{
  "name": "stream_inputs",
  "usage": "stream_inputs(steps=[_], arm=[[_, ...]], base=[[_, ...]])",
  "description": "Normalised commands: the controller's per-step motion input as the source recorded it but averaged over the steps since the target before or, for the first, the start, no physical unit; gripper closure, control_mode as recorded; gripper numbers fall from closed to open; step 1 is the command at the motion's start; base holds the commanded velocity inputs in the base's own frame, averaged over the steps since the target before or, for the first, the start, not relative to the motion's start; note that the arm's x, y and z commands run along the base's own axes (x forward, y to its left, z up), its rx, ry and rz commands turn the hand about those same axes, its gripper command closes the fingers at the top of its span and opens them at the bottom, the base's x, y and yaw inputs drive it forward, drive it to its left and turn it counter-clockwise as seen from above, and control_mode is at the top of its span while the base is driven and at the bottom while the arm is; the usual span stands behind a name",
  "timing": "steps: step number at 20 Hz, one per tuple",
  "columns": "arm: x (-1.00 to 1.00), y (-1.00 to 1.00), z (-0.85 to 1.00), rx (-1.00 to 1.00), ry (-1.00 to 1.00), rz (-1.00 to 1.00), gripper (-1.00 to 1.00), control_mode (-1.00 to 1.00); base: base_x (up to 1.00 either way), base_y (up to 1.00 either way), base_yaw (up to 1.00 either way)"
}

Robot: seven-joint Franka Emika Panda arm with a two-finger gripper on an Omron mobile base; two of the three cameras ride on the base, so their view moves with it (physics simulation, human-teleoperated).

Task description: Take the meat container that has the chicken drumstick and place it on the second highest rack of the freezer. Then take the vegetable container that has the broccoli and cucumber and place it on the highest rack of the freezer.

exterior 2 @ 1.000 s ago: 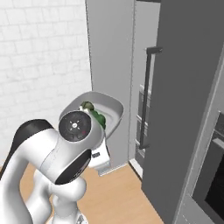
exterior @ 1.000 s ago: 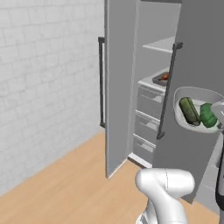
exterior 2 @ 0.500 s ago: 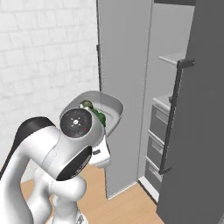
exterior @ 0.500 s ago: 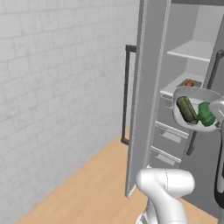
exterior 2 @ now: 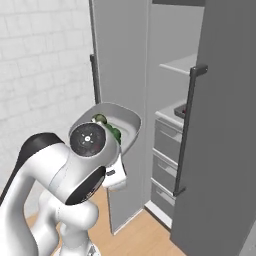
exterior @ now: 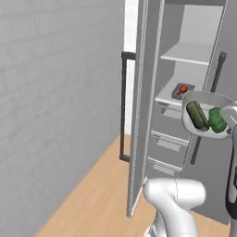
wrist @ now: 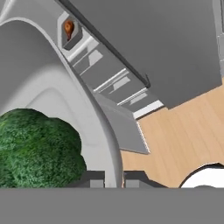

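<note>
One pale grey-white rounded-square vegetable container (exterior: pixel 206 115) is clamped by its rim in the two-finger gripper (wrist: pixel 114 178), carrying the green broccoli floret (wrist: pixel 39 146) and dark cucumber cylinder (exterior: pixel 196 115). The tall grey freezer (exterior: pixel 185 92) appears nearer than 0.5 s ago (camera moved with the base). The grey meat tray (exterior: pixel 181 90) with the orange-brown drumstick (exterior: pixel 183 88) sits on its lower shelf.

left base view looking forward from behind the arm into the open freezer (exterior: pixel 185 92), right base view same freezer (exterior 2: pixel 170 125) from the other side, hand view jammed right up against the vegetable container (wrist: pixel 57 87), drawers beyond
</note>
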Motion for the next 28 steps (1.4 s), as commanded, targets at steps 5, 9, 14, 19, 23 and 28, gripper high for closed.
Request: stream_inputs(steps=[5, 9, 14, 19, 23, 28], arm=[[0.0, 0.0, 0.0, 0.0, 0.0, 0.0, 1.0, 1.0], [0.0, 0.0, 0.0, 0.0, 0.0, 0.0, 1.0, 1.0], [0.0, 0.0, 0.0, 0.0, 0.0, 0.0, 1.0, 1.0], [0.0, 0.0, 0.0, 0.0, 0.0, 0.0, 1.0, 1.0], [0.0, 0.0, 0.0, 0.0, 0.0, 0.0, 1.0, 1.0], [0.0, 0.0, 0.0, 0.0, 0.0, 0.0, 1.0, 1.0]], base=[[0.5, 0.4, -0.39], [0.66, 0.38, -0.39], [0.64, 0.09, -0.31], [0.51, 0.0, -0.14], [0.61, 0.0, -0.04], [0.58, -0.01, 0.01]])
